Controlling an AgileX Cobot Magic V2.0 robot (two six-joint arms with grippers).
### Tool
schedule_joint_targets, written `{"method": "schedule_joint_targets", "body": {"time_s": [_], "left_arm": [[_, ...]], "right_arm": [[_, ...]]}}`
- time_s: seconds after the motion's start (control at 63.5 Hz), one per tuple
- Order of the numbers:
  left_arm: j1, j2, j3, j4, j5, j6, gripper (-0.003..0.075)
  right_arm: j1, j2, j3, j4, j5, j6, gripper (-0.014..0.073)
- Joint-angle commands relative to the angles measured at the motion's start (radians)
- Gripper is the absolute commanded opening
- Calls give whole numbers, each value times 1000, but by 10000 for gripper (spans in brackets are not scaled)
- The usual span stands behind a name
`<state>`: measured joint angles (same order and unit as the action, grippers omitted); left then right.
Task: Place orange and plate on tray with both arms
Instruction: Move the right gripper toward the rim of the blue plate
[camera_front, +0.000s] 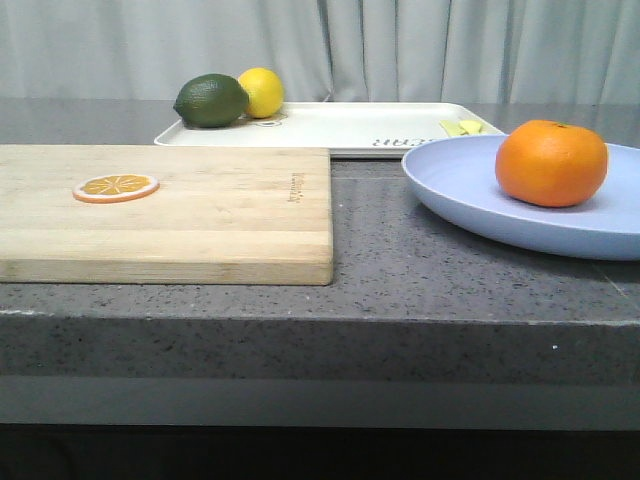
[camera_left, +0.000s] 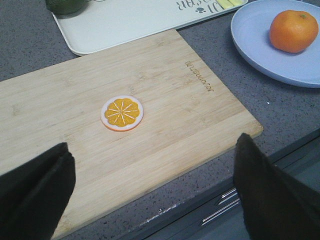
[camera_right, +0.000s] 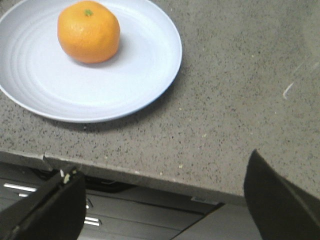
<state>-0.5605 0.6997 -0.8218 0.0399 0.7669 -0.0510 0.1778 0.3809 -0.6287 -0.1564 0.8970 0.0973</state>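
The orange (camera_front: 551, 162) sits on the lavender-blue plate (camera_front: 470, 195) at the right of the counter; both also show in the right wrist view, the orange (camera_right: 88, 32) on the plate (camera_right: 130, 75). The off-white tray (camera_front: 340, 128) lies at the back, lettering on it, and shows in the left wrist view (camera_left: 125, 25). My left gripper (camera_left: 155, 187) is open and empty above the near edge of the cutting board. My right gripper (camera_right: 162, 197) is open and empty over the counter's front edge, short of the plate. Neither gripper shows in the front view.
A light wooden cutting board (camera_front: 200, 215) with a thin orange slice (camera_front: 115, 187) lies at the left front. A dark green avocado (camera_front: 211, 100) and a yellow lemon (camera_front: 262, 91) sit on the tray's left end; small yellow pieces (camera_front: 461, 127) lie at its right end.
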Motion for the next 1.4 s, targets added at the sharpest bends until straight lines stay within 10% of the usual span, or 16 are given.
{"method": "schedule_joint_targets", "body": {"time_s": [0.0, 0.284, 0.93, 1.387], "left_arm": [[3, -35, 9, 0, -75, -10, 617], [3, -43, 23, 0, -80, -10, 617], [3, -43, 23, 1, -93, -8, 617], [3, -43, 23, 1, -93, -8, 617]], "right_arm": [[-3, 6, -22, -9, -82, 17, 646], [-3, 133, -73, -8, -23, 215, 646], [-101, 684, -435, 13, 165, 55, 646], [-570, 941, -442, 755, 185, -448, 646]]}}
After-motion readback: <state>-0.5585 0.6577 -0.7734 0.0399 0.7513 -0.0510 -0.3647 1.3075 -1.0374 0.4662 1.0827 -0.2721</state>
